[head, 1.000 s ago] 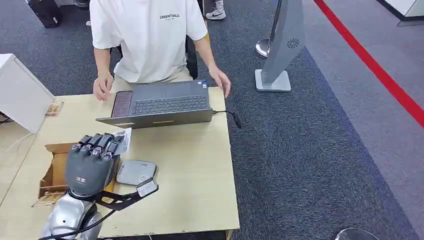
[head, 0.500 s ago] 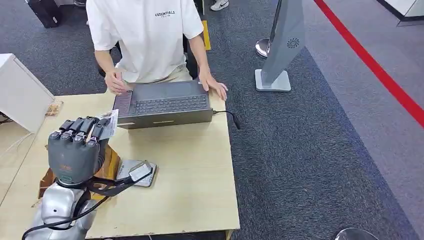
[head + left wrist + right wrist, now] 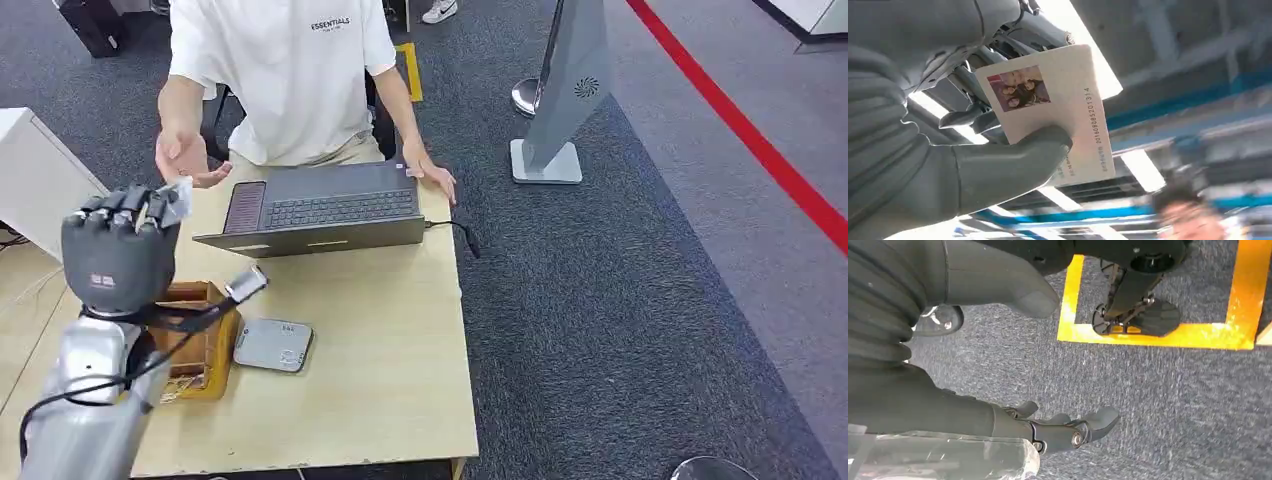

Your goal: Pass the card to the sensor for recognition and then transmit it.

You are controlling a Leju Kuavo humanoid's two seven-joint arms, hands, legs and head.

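One card (image 3: pixel 1058 110), left hand (image 3: pixel 118 262) gripping

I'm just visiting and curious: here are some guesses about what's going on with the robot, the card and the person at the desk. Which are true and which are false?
1. The robot's left hand holds a white photo card with a printed number. True.
2. The flat grey sensor pad lies on top of the open grey laptop. False: it lies on the light wooden table, nearer the robot than the laptop.
3. The person in the white T-shirt has one open hand raised close to the card. True.
4. The robot's right hand holds a second card. False: it holds nothing and hangs over grey carpet.
5. The laptop is folded shut. False: its keyboard shows.
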